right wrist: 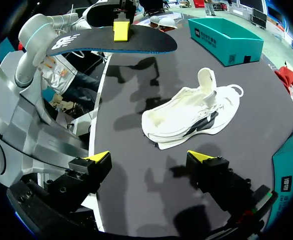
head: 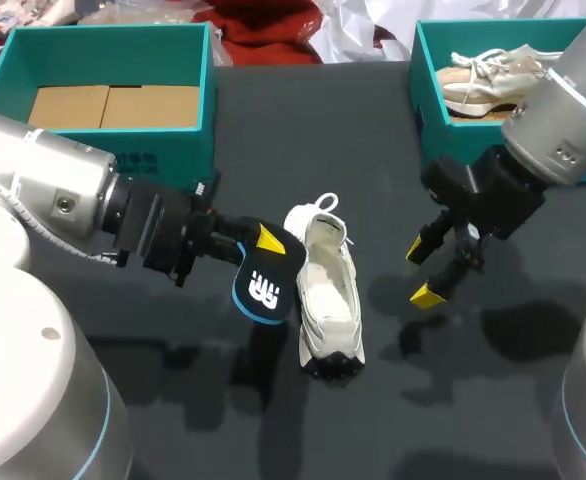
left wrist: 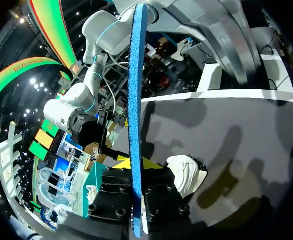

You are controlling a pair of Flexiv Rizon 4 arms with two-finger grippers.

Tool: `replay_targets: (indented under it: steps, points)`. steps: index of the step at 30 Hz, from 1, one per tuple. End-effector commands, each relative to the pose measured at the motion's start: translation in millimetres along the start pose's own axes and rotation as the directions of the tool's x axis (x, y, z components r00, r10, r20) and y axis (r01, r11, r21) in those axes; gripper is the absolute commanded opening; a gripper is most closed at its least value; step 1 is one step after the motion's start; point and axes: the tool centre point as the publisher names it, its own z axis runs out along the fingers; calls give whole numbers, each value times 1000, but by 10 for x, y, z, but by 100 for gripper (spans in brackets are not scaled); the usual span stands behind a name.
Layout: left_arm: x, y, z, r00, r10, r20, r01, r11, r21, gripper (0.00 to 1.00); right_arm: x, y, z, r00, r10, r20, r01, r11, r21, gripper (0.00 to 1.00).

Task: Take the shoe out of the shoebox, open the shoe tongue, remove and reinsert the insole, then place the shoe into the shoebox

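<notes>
A white shoe [head: 328,300] lies on the dark table, heel toward the front edge, its tongue pulled up at the far end; its inside looks bare. Just left of it, my left gripper [head: 265,255] is shut on a black insole [head: 263,285] with a blue underside, held above the table. In the left wrist view the insole [left wrist: 135,115] stands edge-on between the yellow tips of the left gripper [left wrist: 136,165], the shoe [left wrist: 186,172] beyond. My right gripper [head: 423,270] hangs open to the right of the shoe. In its own view the right gripper [right wrist: 151,157] is empty, the shoe [right wrist: 186,117] ahead.
A teal shoebox [head: 208,95] with a cardboard insert stands at the back left; it shows as the teal shoebox [right wrist: 226,35] in the right wrist view. Another teal box [head: 428,110] at the back right holds a beige shoe [head: 488,80].
</notes>
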Motion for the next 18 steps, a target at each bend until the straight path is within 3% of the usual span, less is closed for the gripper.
replay_targets:
  steps: [1, 3, 7, 12, 15, 16, 18]
  points:
    - [24, -40, -22, 1000, 1, 2, -1, 1000, -9, 0, 15, -1, -6, 1000, 0, 5, 0, 1000, 2, 100]
    - [45, -51, 20, 1000, -24, 6, 24, 1000, -13, 0, 15, -1, -6, 1000, 0, 5, 0, 1000, 2, 100]
    - [170, -102, 78, 991, -135, -4, 135, 987, 93, 0, -6, -85, 139, 986, -160, 52, 160, 987, 12, 100]
    - [309, -145, 163, 965, -262, -1, 258, 948, 185, 0, -95, -201, 322, 971, -224, 89, 223, 975, 16, 100]
    - [358, -140, 200, 956, -293, 0, 288, 937, 198, 0, -162, -249, 426, 972, -220, 85, 217, 975, 44, 100]
    - [370, -119, 187, 964, -265, -3, 263, 954, 146, 0, -179, -254, 468, 981, -161, 106, 152, 984, 87, 100]
    - [370, -119, 187, 964, -265, -3, 263, 954, 146, 0, -179, -254, 468, 981, -161, 106, 152, 984, 87, 100]
